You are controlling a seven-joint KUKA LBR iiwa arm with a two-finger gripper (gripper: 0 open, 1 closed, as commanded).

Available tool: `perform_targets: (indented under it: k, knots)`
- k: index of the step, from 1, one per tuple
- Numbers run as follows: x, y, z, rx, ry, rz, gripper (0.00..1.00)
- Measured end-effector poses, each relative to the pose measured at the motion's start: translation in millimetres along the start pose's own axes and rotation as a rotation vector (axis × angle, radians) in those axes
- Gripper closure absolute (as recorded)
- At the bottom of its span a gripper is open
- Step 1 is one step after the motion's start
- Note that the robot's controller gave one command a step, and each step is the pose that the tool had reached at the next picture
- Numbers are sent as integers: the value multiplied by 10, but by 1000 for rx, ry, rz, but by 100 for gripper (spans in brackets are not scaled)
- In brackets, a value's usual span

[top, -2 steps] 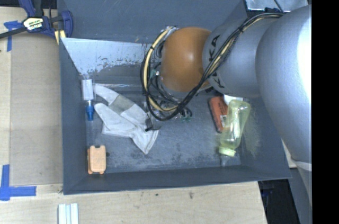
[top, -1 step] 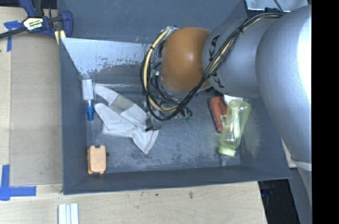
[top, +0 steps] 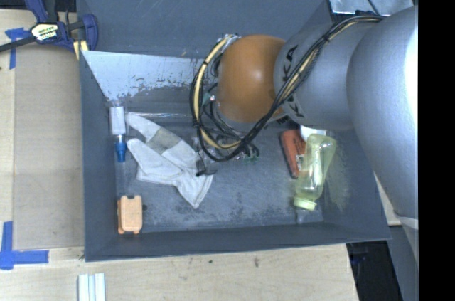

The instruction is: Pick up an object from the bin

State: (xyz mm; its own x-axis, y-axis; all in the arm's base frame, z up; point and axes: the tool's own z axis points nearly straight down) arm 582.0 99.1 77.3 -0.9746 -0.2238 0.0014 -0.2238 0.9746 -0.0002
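Far from bin walls [top: 96, 171], tool [top: 204, 167] overhangs white cloth [top: 160, 161].

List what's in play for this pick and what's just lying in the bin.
In play: claw, at the right edge of the crumpled white cloth.
Lying about: white tube with blue tip, left; small orange block, lower left; red-orange packet and pale yellow-green plastic bottle, right.
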Motion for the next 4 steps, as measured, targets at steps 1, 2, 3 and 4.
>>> perform_targets:
  k: [1, 2, 3, 4]
  knots:
    - [9, 2, -221, 0, 3, 0, 100]
    - [-14, 2, -394, 0, -5, 0, 100]
    - [-10, 2, -517, 0, -4, 0, 100]
    - [0, 3, -677, 0, 1, 0, 100]
